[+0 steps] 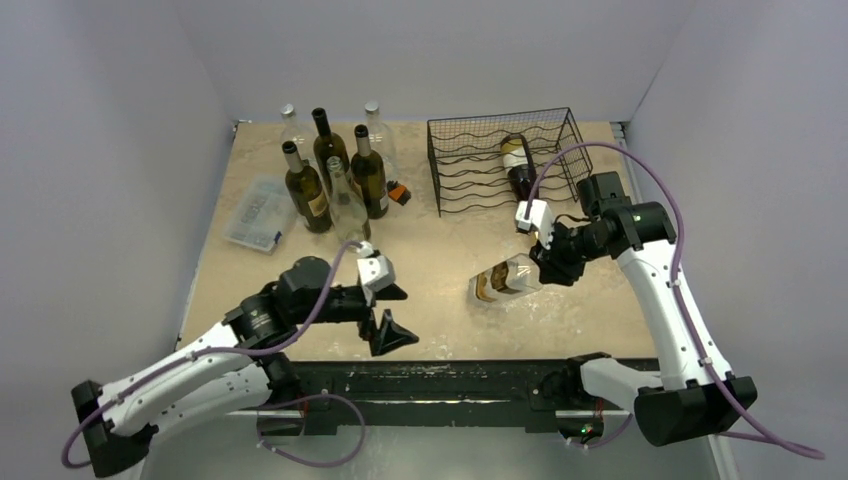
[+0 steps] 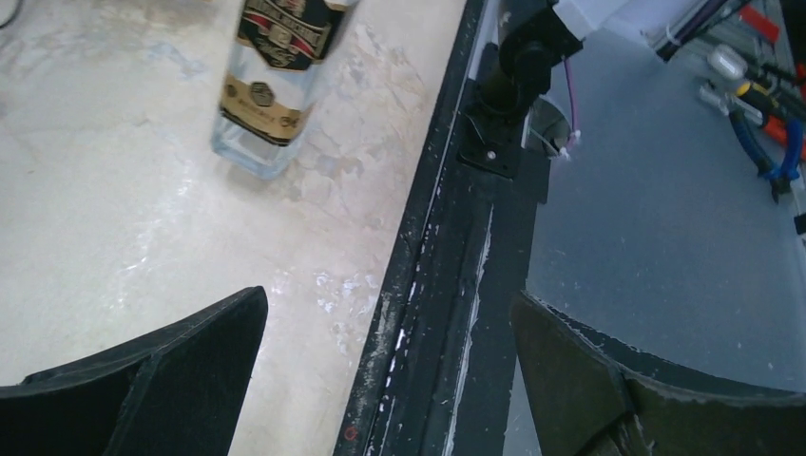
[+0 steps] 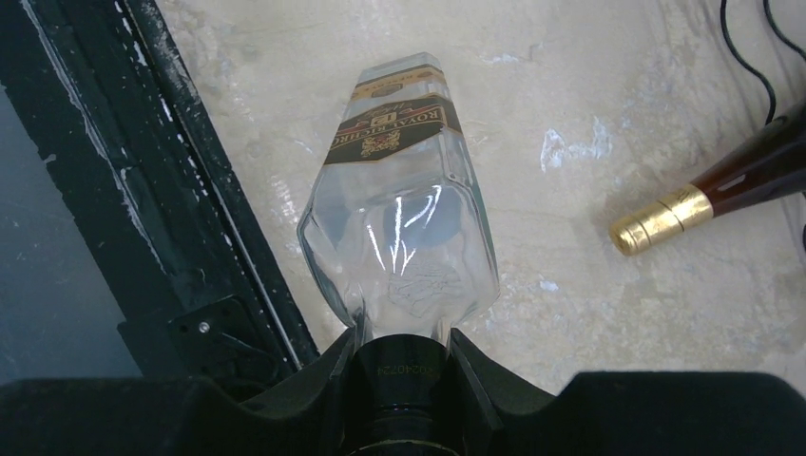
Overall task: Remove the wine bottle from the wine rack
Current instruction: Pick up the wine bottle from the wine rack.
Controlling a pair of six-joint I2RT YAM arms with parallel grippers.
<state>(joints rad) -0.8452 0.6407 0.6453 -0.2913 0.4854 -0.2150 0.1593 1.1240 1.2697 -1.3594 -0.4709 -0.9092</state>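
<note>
A clear plastic compartment box [image 1: 258, 212] and a cluster of upright glass bottles [image 1: 330, 180] stand at the back left of the mottled beige table [image 1: 440, 310]. The left gripper [image 1: 408, 316] hangs near the front edge, its black fingers spread wide on nothing. The right gripper [image 3: 399, 380] is clamped on the dark neck of a faceted clear bottle [image 1: 503, 280] with a black-and-gold label, tilted over the table. Behind it, the black wire wine rack [image 1: 470, 150] cradles a dark wine bottle [image 1: 518, 168].

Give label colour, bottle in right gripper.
The label on the bottle is black with gold lettering; best in right wrist view.
</note>
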